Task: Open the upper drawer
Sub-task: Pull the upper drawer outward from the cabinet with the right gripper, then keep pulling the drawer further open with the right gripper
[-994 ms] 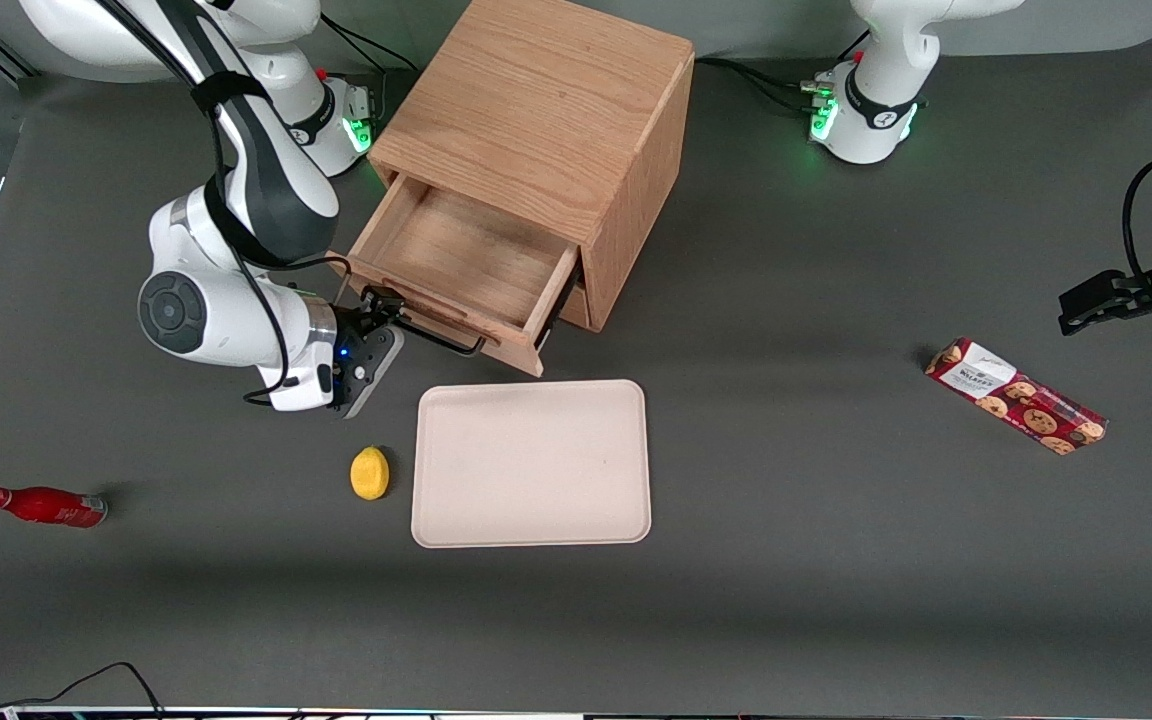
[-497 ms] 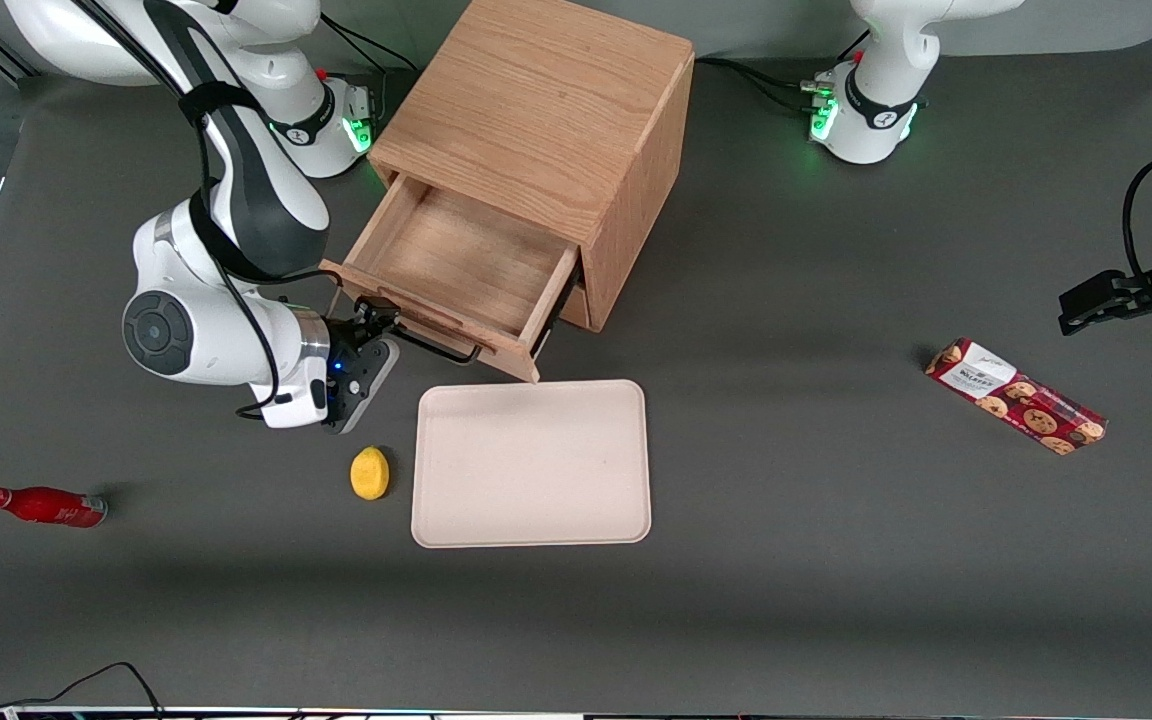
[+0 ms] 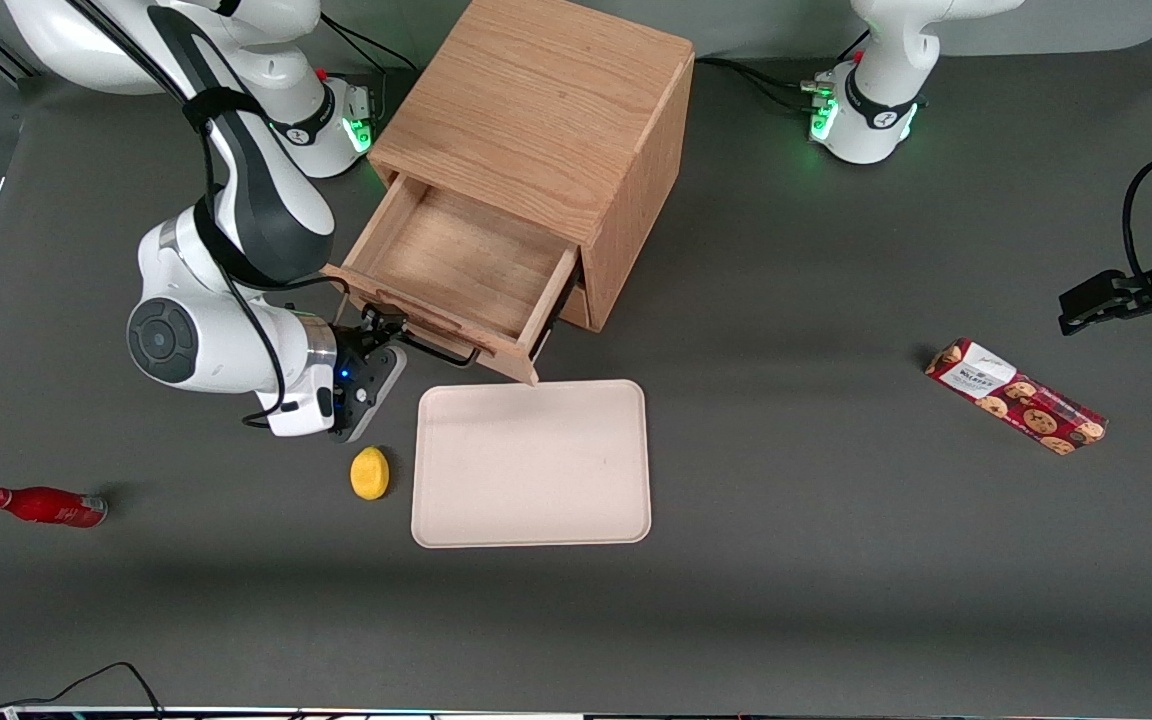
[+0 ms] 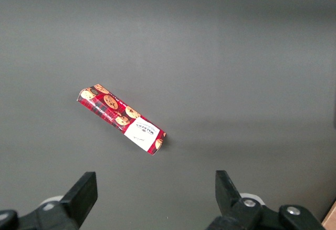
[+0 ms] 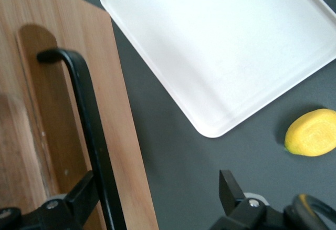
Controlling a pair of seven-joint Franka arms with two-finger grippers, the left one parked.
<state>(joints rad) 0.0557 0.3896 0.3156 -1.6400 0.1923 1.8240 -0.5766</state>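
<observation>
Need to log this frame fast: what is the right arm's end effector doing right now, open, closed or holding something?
Right end effector: open, fingers apart at the black handle of the pulled-out upper drawer, one finger beside the bar, not clamped on it.

Matt oak upper drawer (image 3: 456,262), grained

Even overhead light, soft shadows beside objects, wrist views slightly soft.
</observation>
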